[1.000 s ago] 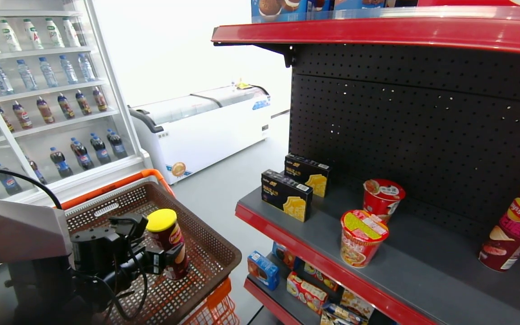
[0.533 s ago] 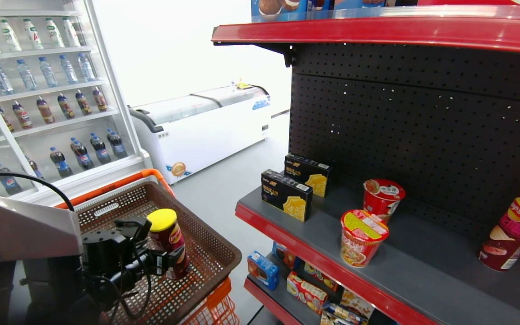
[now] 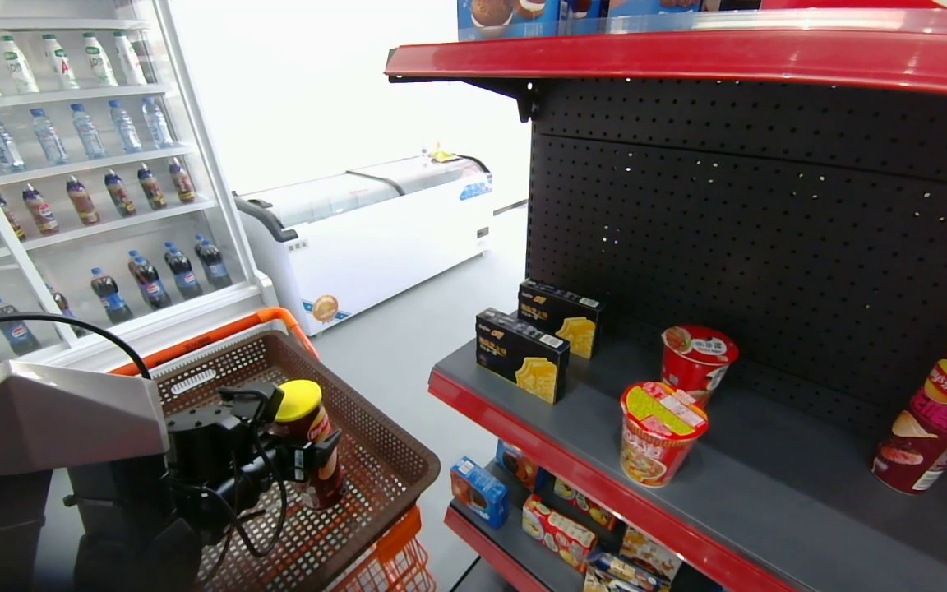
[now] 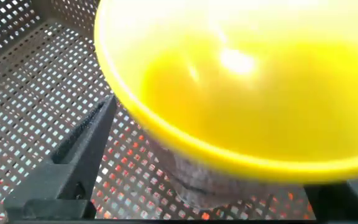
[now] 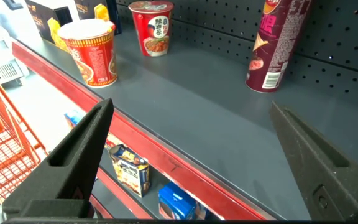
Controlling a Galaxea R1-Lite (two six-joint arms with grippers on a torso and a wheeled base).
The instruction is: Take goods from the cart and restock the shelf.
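My left fingers [image 3: 319,454] are open around a chip can [image 3: 299,400] with a yellow lid, at its body just below the lid. The can is upright, leaning slightly, inside the brown cart basket [image 3: 395,464], near the middle. Its base rests on the mesh. In my left wrist view the yellow lid [image 4: 241,93] is right up close, with one dark finger [image 4: 73,168] beside it and the basket mesh [image 4: 23,87] underneath.

My right fingers [image 5: 73,162] are spread wide with nothing between them, over the front edge of the grey shelf [image 5: 229,118]. On the shelf [image 3: 736,485] stand two black boxes [image 3: 521,353], two noodle cups [image 3: 661,432] and a second chip can [image 3: 938,411] at the far right. The spot between the cups and that can is bare.
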